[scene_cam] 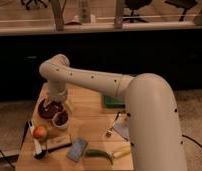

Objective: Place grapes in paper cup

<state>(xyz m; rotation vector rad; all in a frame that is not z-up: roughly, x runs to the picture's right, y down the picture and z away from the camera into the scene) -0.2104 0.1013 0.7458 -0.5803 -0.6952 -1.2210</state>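
over at the left end of the table (pixel 94 125), arm folded down from its elbow, hand (pixel 61 105) hanging low right above the paper cup (pixel 62 128). cannot tell whether open or closed, tucked under the wrist from this angle. dark reddish lumps in the cup's mouth, read as the grapes (pixel 60 119), apparently sitting inside rather than out on the wood. good spot for a drop: straight over the rim, no room for rolling away. tight quarters, though: maroon bowl (pixel 46 109) just beside the cup on the far side, maybe touching, hard to say; orange-red fruit (pixel 40 132) near on the front left. thin-walled cup, probably easy to tip, so calling for a straight lift out, no sideways drift. well apart toward the right: blue packet (pixel 77 149), green pepper (pixel 99 154), green pad (pixel 113 102). judging by the lie of things, placement nearly done, pending a clean let-go and retreat.
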